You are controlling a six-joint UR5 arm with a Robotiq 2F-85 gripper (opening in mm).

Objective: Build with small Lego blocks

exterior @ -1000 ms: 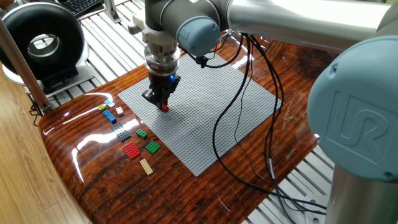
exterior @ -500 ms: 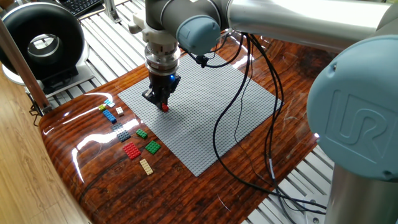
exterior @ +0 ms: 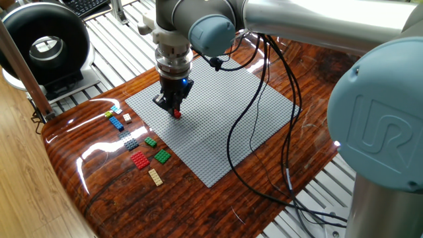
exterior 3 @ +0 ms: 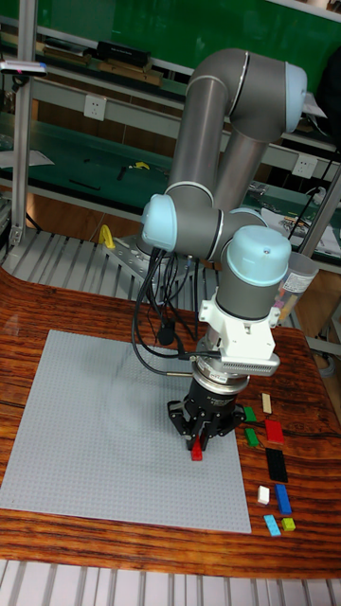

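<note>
Gripper (exterior: 175,110) clamped on red brick (exterior: 176,114), held vertical over baseplate (exterior: 218,125) to press studs squarely. Spare bricks (exterior: 140,160) lie beside baseplate's edge, within my reach.

glossy wood tabletop (exterior: 218,205) | slatted metal bench (exterior: 99,30) | green wall (exterior 3: 114,19) | shelf w/ outlets (exterior 3: 93,106)

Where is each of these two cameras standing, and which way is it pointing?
Fixed view: high, just behind the arm's own base, looking down the arm; the grey baseplate shows, loose blocks at its left.
Tall fixed view: across the table, facing the whole arm, loose blocks on the right.
Both show the gripper holding a red block on the baseplate.
</note>
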